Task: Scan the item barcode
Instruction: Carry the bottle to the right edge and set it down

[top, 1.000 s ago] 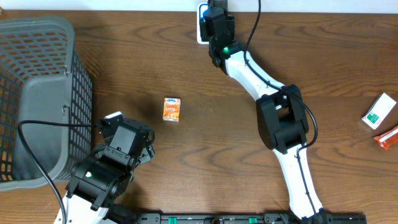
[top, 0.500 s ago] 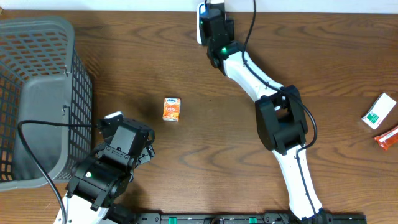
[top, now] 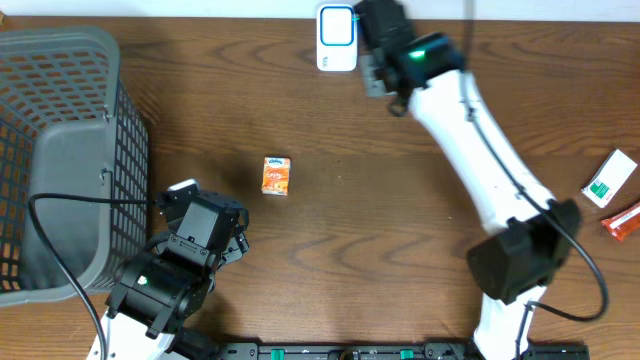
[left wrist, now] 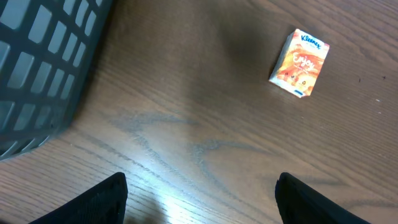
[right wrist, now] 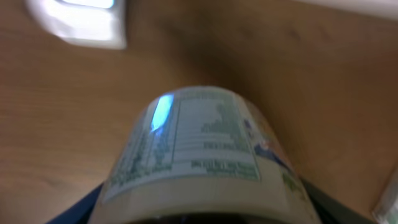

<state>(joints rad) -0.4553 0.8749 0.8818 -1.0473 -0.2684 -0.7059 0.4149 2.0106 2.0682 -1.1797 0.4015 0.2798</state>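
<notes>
The item (right wrist: 199, 149) is a round container with a pale printed label, and a blue glint lies on the label. My right gripper (right wrist: 199, 208) is shut on it, one dark finger on each side. In the overhead view that gripper (top: 380, 72) hangs just right of the white scanner (top: 337, 38) with its blue window at the table's far edge. The right wrist view shows the scanner (right wrist: 81, 22) blurred at the top left. My left gripper (left wrist: 199, 202) stands open over bare wood at the front left (top: 208, 218), holding nothing.
A small orange Kleenex pack (top: 277, 175) lies mid-table, also in the left wrist view (left wrist: 300, 63). A grey mesh basket (top: 60, 150) fills the left side. A white-and-green box (top: 610, 178) and a red packet (top: 622, 218) lie at the right edge.
My right arm has swung to the right, carrying the item off the scanner, whose face now shows. The left arm has not moved.
</notes>
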